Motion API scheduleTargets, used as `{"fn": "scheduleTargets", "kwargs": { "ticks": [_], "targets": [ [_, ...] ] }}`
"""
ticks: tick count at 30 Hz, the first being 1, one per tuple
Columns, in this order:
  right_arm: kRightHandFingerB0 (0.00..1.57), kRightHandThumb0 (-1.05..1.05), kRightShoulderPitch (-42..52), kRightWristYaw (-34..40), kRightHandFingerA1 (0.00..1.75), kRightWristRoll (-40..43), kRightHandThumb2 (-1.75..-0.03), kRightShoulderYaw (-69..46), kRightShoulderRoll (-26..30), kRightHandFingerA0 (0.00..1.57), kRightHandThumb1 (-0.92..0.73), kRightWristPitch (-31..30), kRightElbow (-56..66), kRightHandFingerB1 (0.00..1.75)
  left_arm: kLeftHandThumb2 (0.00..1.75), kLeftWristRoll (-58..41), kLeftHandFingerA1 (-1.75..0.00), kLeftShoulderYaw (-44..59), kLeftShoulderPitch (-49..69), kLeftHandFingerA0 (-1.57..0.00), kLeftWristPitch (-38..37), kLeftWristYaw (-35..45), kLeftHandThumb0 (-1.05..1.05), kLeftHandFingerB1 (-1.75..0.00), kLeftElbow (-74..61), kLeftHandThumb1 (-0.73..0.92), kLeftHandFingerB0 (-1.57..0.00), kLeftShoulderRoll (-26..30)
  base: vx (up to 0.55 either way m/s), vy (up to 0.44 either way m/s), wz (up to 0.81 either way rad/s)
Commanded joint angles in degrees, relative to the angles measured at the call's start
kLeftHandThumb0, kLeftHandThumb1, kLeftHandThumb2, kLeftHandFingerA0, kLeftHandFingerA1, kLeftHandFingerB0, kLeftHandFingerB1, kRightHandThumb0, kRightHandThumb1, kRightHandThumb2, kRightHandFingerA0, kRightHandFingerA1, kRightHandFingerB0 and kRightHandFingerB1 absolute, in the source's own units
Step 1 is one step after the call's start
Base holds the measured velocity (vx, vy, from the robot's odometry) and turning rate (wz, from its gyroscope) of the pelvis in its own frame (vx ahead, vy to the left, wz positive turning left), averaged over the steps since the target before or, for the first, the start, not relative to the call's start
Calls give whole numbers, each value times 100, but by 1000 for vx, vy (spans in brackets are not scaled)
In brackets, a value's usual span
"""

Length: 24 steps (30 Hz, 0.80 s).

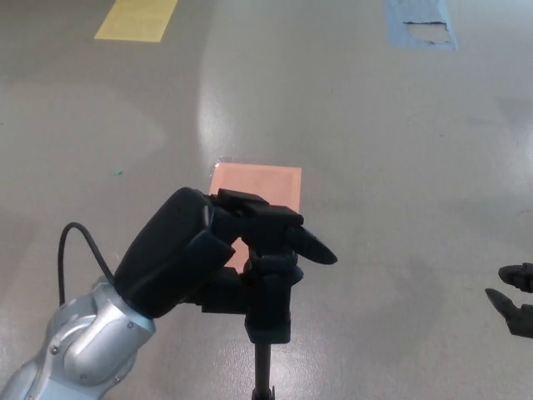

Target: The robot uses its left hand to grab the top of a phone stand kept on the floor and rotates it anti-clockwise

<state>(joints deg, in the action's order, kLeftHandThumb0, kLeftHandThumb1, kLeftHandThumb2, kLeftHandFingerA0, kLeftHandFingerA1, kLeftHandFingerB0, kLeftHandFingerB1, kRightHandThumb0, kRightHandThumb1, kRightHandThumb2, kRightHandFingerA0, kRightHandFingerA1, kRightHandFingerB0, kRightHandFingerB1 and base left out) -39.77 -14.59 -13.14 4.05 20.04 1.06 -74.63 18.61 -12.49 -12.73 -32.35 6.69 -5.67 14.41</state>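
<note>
The black phone stand (269, 312) rises toward the camera at the bottom centre, its thin pole (263, 375) running down out of the picture. My left hand (191, 254) comes in from the lower left and is shut on the stand's top, with its fingers (283, 227) wrapped over the head and one fingertip pointing right. Only the black fingertips of my right hand (515, 300) show at the right edge, low and far from the stand.
A salmon-pink rectangle (266, 187) lies on the grey floor just behind the stand. A yellow floor patch (137, 18) is at the top left and a blue one (420, 23) at the top right. A black cable (79, 250) loops from my left forearm.
</note>
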Motion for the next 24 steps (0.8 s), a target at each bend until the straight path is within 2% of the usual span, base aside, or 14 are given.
{"fn": "scheduleTargets", "kwargs": {
  "ticks": [1,6,7,10,11,14,15,17,20,21,23,24],
  "targets": [
    [3,-69,-146,-31,41,4,-96,-33,119,10,-70,-60,-70,26,62,-2281,-65,158,95,-98,2025,1035,-18,-58,-400,73,-89,-197,0,0,0],
    [5,-69,-173,-16,41,-32,-94,3,125,10,-72,-48,-60,25,62,-2574,-68,200,33,-98,2317,1208,-15,-60,-439,74,-88,-239,0,0,0],
    [3,-64,-180,-28,29,-37,-66,8,128,17,-88,-63,-62,24,62,-2643,-67,225,42,-102,2557,1204,-18,-59,-514,72,-90,-269,0,0,0],
    [3,-64,-191,-44,29,-30,-66,5,130,17,-88,-68,-59,24,62,-2723,-67,257,39,-102,2780,1225,-18,-60,-581,72,-89,-294,0,0,0],
    [5,-68,-195,-46,40,-26,-94,1,130,10,-72,-74,-59,25,62,-2776,-64,274,35,-101,2916,1231,-20,-61,-613,71,-87,-301,0,0,0],
    [4,-69,-206,-40,41,-46,-94,23,131,11,-72,-72,-58,25,61,-3035,-61,364,30,-99,3641,1190,-19,-60,-818,71,-89,-353,0,0,0],
    [3,-63,-211,-36,29,-53,-66,29,133,18,-88,-70,-59,24,61,-3089,-60,391,16,-97,3802,1171,-18,-61,-851,72,-87,-368,0,0,0],
    [4,-63,-220,-42,29,-34,-65,10,131,17,-87,-74,-69,23,62,-3261,-61,461,-31,-96,4160,1154,-17,-62,-897,72,-86,-393,0,0,0],
    [8,-64,-233,-67,30,19,-68,-42,123,16,-83,-91,-82,14,62,-3533,-62,566,-96,-96,4658,1132,-15,-62,-960,73,-86,-430,0,0,0],
    [3,-69,-237,-64,42,12,-96,-35,124,9,-70,-84,-79,25,62,-3646,-62,617,-127,-95,4831,1102,-14,-63,-962,72,-84,-461,0,0,0],
    [6,-69,-250,-50,40,-11,-93,-14,128,10,-71,-85,-80,25,62,-3724,-63,668,-165,-94,5020,1065,-13,-63,-970,72,-84,-485,0,0,0],
    [5,-64,-260,-41,29,-24,-65,-3,129,17,-87,-88,-82,23,62,-3776,-63,703,-188,-93,5155,1045,-10,-63,-986,74,-84,-498,0,0,0]
  ]
}}
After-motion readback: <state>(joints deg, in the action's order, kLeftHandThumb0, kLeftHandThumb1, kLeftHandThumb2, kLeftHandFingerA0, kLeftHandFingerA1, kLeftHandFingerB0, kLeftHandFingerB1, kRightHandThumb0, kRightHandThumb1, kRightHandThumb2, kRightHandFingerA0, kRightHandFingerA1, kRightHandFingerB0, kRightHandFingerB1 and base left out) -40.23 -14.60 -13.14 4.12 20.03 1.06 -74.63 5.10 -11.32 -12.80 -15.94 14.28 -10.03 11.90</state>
